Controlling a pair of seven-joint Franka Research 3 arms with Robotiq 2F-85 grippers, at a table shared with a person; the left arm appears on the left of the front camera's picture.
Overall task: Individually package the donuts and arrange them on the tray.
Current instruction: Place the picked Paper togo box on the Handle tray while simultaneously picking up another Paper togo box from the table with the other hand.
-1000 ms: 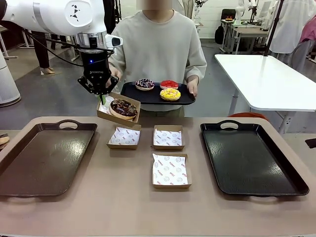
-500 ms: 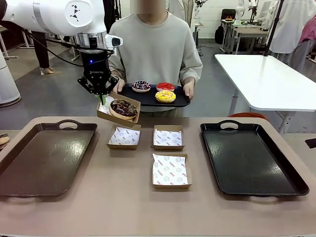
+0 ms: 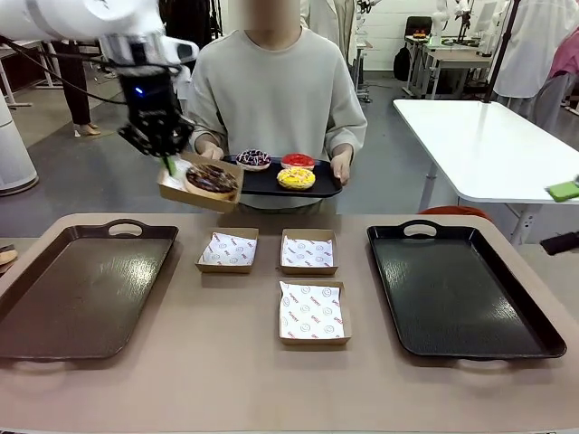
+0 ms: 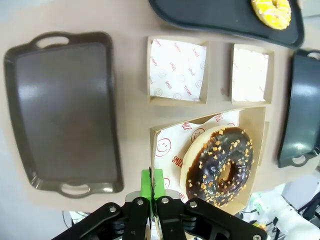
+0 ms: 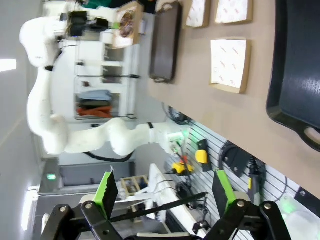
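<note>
Left wrist view's top edge crops the yellow donut.

Robotics lab: a white robot arm reaches over a tan table on a grey concrete floor. White worktables stand at far right, and a slotted mounting bench runs beside the tan table.

We see two lined boxes side by side, a third box at their 5 o'clock.

Left arm raised, left claw pointing down, pinched tight, right claw spread wide.
</note>
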